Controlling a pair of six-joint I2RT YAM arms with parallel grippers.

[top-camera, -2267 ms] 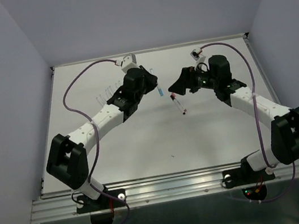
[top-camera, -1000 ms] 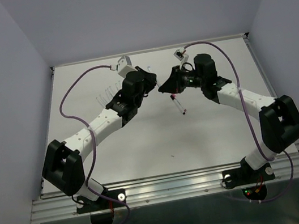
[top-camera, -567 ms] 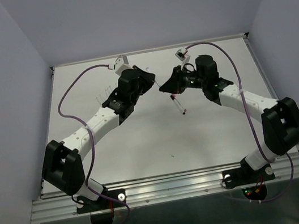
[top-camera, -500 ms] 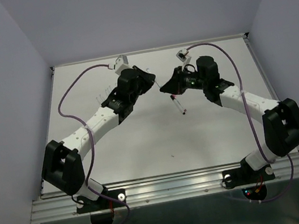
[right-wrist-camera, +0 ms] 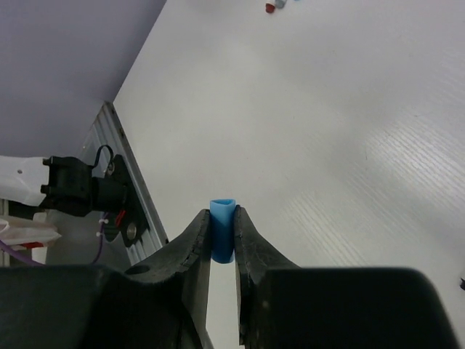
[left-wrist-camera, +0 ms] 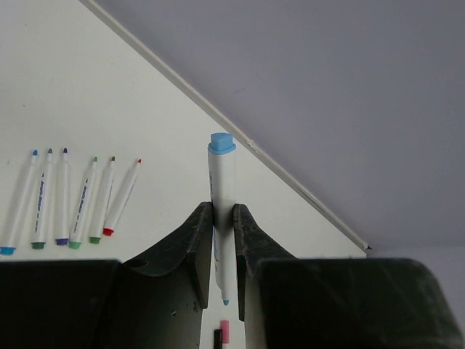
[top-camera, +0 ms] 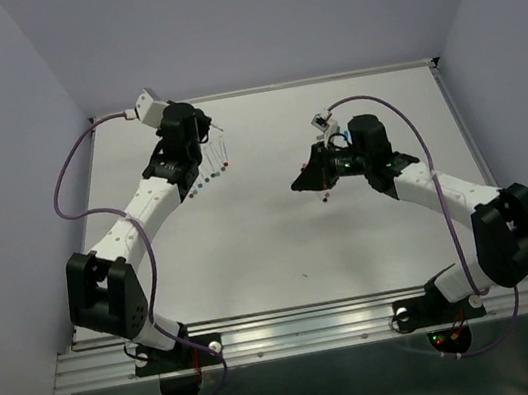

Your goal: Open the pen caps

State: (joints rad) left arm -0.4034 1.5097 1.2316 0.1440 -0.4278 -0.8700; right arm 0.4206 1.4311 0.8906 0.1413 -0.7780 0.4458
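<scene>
Seven pens can be counted from the left wrist. Six lie side by side in a row on the worktop, at its far left. The seventh pen, white with a light blue end, is clamped upright between the fingers of the left tool. Its small blue tip shows bare below the fingers. The six lying pens show tips and ends in blue, green, purple and red; the exact shade of some is hard to make out.

The right tool is closed on one blue cap, pinched between its fingers above the middle of the worktop. The red end of a lying pen shows at the top edge of the right wrist view. Something bluish beside it is cut off by the frame.

From above, the left tool hangs over the far left, just beyond the row. The right tool is well apart from it, right of centre. A dark red end pokes out just beside the right tool; what it belongs to is hidden. A small pink and dark piece shows between the left fingers, too cut off to name.
</scene>
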